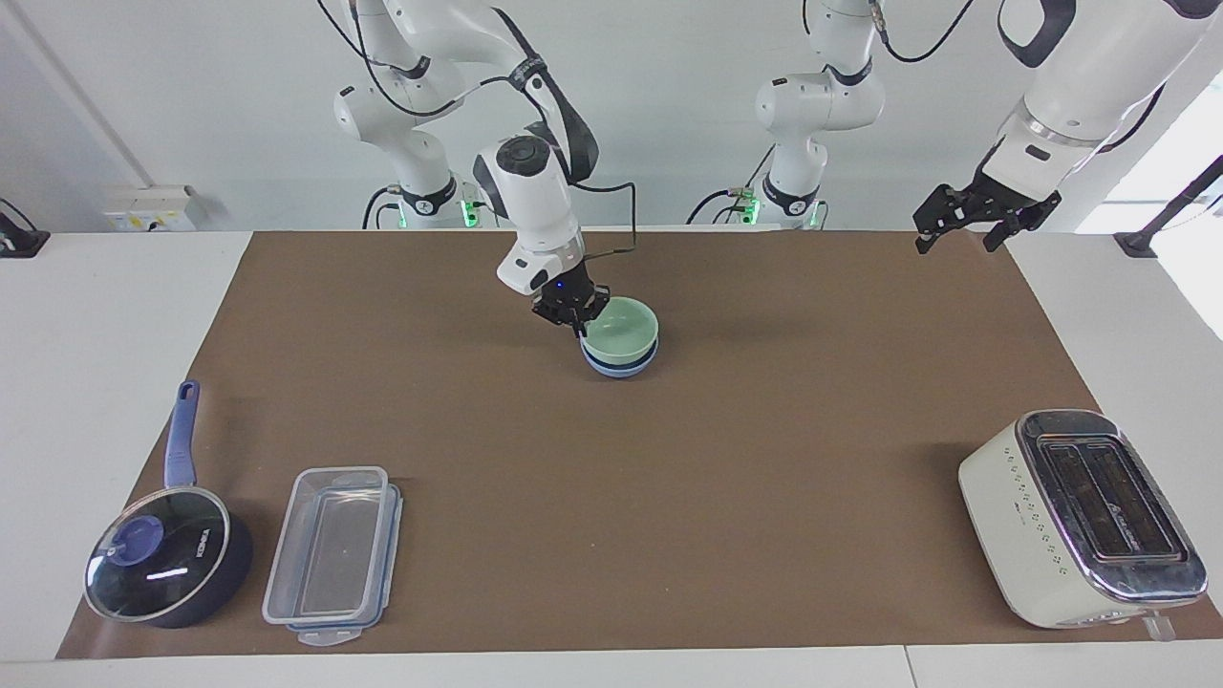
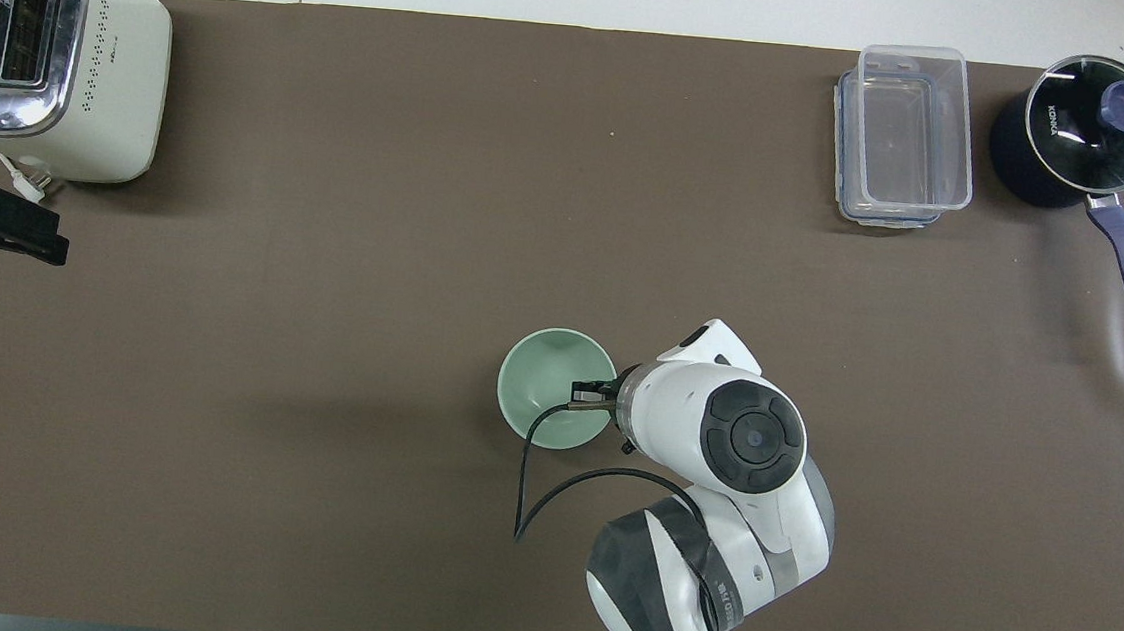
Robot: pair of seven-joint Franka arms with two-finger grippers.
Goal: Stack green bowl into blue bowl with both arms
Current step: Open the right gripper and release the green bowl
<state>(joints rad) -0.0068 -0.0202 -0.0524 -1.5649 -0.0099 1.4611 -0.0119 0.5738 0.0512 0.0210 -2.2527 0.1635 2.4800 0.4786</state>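
Bowls sit nested mid-mat: the green bowl (image 1: 621, 322) rests inside the blue bowl (image 1: 619, 363). The right gripper (image 1: 571, 311) is at the green bowl's rim on the right arm's side and seems clenched on it, though the fingers are partly hidden. The left gripper (image 1: 975, 218) hangs in the air over the mat's edge at the left arm's end, its fingers spread apart and holding nothing.
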